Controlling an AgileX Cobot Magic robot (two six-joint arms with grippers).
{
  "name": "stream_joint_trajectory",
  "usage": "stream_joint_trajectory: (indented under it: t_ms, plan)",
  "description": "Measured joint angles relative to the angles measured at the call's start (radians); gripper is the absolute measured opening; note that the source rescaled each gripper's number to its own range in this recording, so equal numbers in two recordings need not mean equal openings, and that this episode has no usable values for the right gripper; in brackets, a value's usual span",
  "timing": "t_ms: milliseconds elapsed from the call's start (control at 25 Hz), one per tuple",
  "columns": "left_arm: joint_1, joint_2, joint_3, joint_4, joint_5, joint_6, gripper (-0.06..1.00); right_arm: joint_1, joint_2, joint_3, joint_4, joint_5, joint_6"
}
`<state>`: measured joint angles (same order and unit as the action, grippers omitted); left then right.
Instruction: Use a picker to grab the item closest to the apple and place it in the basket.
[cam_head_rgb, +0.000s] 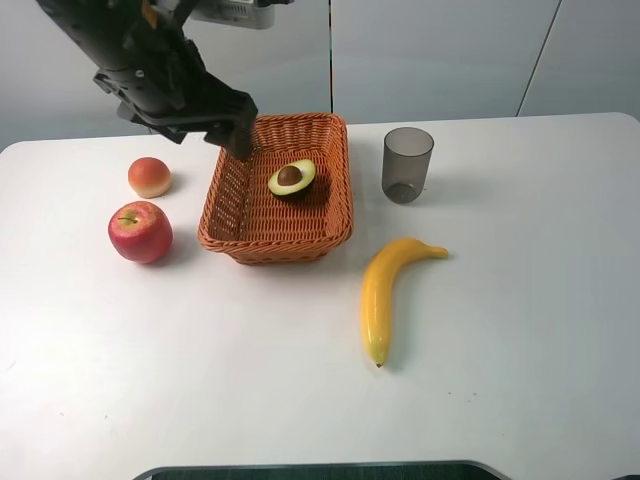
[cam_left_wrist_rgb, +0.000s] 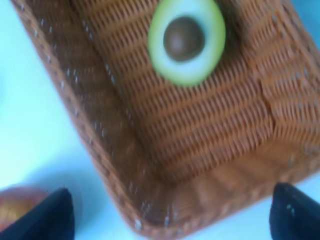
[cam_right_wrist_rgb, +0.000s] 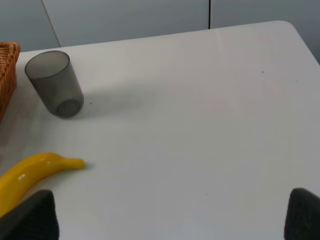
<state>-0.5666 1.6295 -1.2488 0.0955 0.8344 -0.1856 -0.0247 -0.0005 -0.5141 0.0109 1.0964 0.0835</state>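
A red apple (cam_head_rgb: 140, 231) sits at the table's left, and a smaller orange-pink peach (cam_head_rgb: 150, 177) lies just behind it, the nearest item to it. The wicker basket (cam_head_rgb: 280, 246) to their right holds an avocado half (cam_head_rgb: 291, 179). My left gripper (cam_head_rgb: 235, 135) hangs open over the basket's back-left corner with nothing in it. In the left wrist view the left gripper (cam_left_wrist_rgb: 172, 220) has its fingers spread across the basket wall (cam_left_wrist_rgb: 100, 125), with the avocado half (cam_left_wrist_rgb: 186, 41) beyond and an edge of the apple (cam_left_wrist_rgb: 20, 205) beside one finger. My right gripper (cam_right_wrist_rgb: 165, 220) is open over bare table.
A yellow banana (cam_head_rgb: 385, 290) lies right of the basket, and a grey translucent cup (cam_head_rgb: 407, 163) stands behind it. Both also show in the right wrist view: banana (cam_right_wrist_rgb: 30, 172), cup (cam_right_wrist_rgb: 54, 82). A white wall is close behind the table.
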Motion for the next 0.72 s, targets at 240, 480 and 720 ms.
stream_joint_trajectory:
  t_ms: [240,480,720]
  plan:
    - [0.000,-0.236,0.173,-0.009,-0.013,0.005,1.00,0.000,0.000,0.000,0.000,0.000,0.002]
    - [0.021,-0.541,0.335,-0.011,-0.010,-0.009,1.00,0.000,0.000,0.000,0.000,0.000,0.002]
    - [0.189,-0.814,0.439,-0.004,0.067,-0.035,1.00,0.000,0.000,0.000,0.000,0.000,0.002]
